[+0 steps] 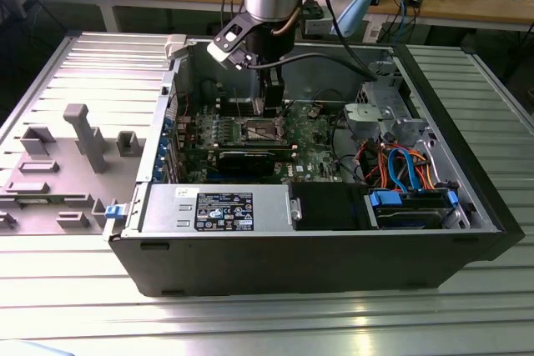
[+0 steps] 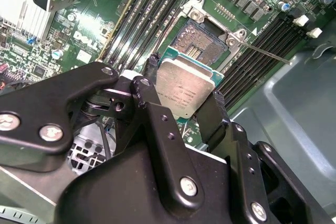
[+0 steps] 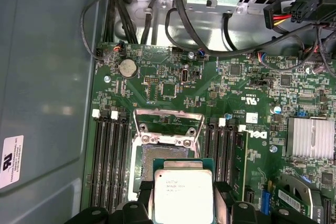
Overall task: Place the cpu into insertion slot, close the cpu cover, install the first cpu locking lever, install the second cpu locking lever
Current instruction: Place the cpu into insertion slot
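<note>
Gripper [image 2: 184, 92] jaws clamp the chip [image 2: 181, 83] by opposite edges (light, stiff, probably fragile underneath), with the socket [image 2: 202, 43] just beyond them.

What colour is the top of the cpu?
The cpu top is silver-grey metal, with a green board edge around it; the second wrist view shows it best.

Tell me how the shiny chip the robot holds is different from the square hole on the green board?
The cpu has a smooth silver-grey top; the insertion slot has a darker, brownish centre. The cpu is held above the board in the gripper; the insertion slot sits fixed in the board. Both are square.
</note>
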You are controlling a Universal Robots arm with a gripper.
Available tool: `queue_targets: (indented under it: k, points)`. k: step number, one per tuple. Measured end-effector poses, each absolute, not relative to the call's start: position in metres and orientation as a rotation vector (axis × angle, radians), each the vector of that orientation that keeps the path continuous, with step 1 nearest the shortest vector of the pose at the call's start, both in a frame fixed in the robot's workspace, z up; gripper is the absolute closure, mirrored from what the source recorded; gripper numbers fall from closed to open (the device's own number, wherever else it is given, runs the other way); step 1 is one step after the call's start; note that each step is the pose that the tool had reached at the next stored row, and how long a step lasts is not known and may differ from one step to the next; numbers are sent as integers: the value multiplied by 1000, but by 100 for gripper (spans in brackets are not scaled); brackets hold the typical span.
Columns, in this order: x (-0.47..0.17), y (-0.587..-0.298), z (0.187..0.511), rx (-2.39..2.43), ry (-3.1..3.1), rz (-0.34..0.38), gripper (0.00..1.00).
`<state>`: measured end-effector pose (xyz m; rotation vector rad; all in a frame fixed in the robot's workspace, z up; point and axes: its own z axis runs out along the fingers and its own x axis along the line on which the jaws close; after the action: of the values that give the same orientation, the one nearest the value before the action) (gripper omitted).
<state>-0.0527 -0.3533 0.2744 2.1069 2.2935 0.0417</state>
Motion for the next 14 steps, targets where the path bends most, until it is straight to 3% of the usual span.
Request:
queue_targets:
  k: [14]
  points:
    - [-53, -353, 271, 2107, 2293, 42, 45]
